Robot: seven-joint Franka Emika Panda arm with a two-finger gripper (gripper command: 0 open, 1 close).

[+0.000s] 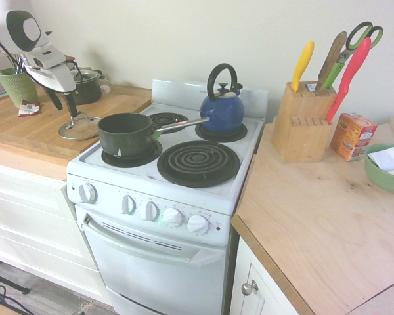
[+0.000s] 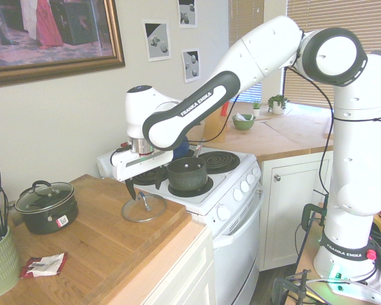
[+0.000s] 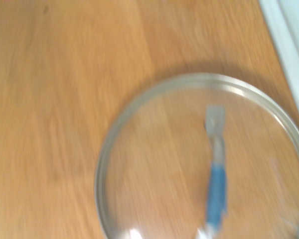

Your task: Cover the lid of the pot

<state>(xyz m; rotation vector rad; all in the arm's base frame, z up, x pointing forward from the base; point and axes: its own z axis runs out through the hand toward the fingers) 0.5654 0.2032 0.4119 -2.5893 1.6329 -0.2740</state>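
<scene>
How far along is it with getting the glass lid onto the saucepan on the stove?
Early stage. Done: the open gripper has been brought above the lid, which lies flat on the wooden counter beside the stove. In hand: nothing is held; the fingers are apart and above the lid. Left: lower, grasp the lid's handle, lift it, carry it to the uncovered pot on the front burner, and set it down.

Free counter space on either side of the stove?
Right counter: bare wood in front of the knife block and green bowl. Left counter: clear strip between the glass lid and the two-handled pot. Crowded at the far corner by the utensil cup.
</scene>
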